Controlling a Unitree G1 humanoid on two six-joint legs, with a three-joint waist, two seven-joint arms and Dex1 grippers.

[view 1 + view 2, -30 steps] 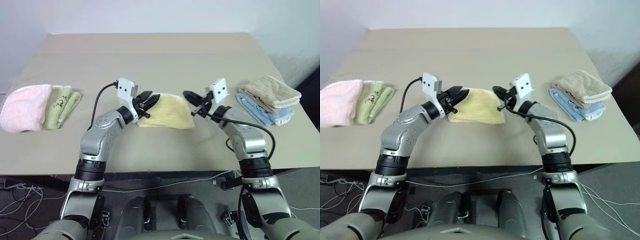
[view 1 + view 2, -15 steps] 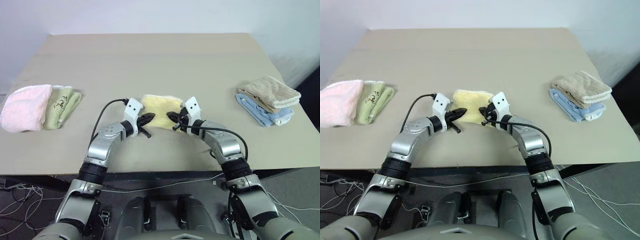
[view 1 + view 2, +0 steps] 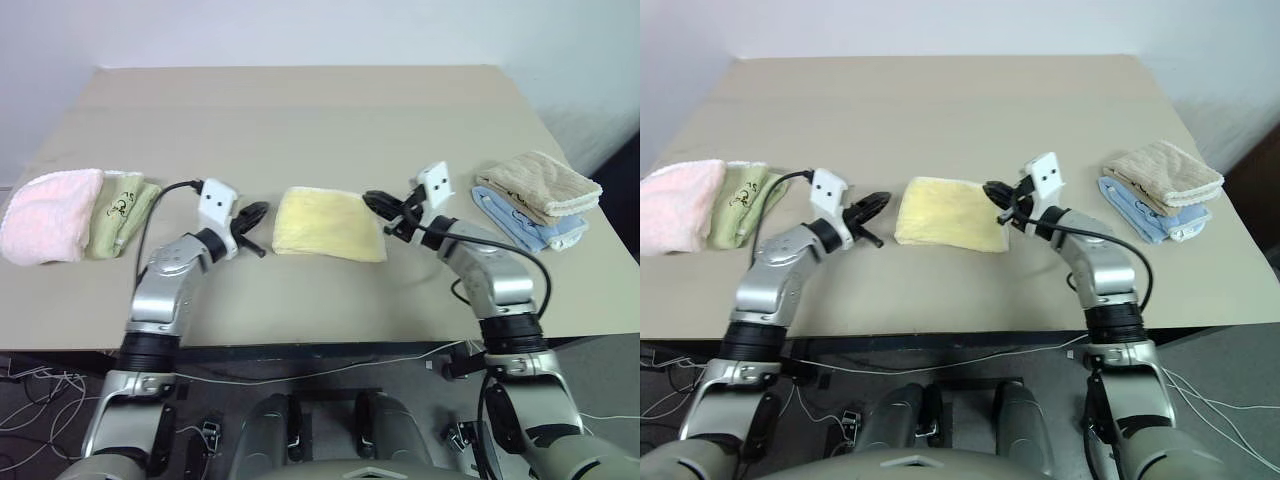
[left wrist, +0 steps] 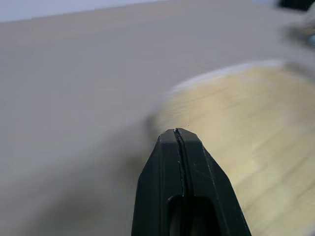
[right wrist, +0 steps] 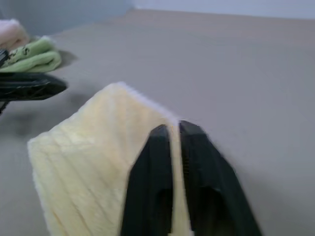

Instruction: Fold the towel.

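The towel (image 3: 325, 224), pale yellow with a whitish hem, lies folded flat on the table (image 3: 300, 110) between my two grippers. My left gripper (image 3: 258, 211) hovers just off the towel's left edge, shut and holding nothing; its closed fingertips (image 4: 178, 133) point at the towel (image 4: 256, 123). My right gripper (image 3: 372, 202) is over the towel's far right corner. Its fingers (image 5: 152, 147) stand slightly apart, open, with the yellow cloth (image 5: 88, 157) lying beneath them.
A pink towel (image 3: 50, 212) and a green towel (image 3: 125, 208) lie at the table's left edge. A tan towel (image 3: 545, 182) is stacked on a blue one (image 3: 520, 225) at the right. The table's front edge runs close below both arms.
Both grippers had come together at the towel's near edge, then spread apart. The left gripper has drawn left, off the towel. The right has moved right and parted its fingers.
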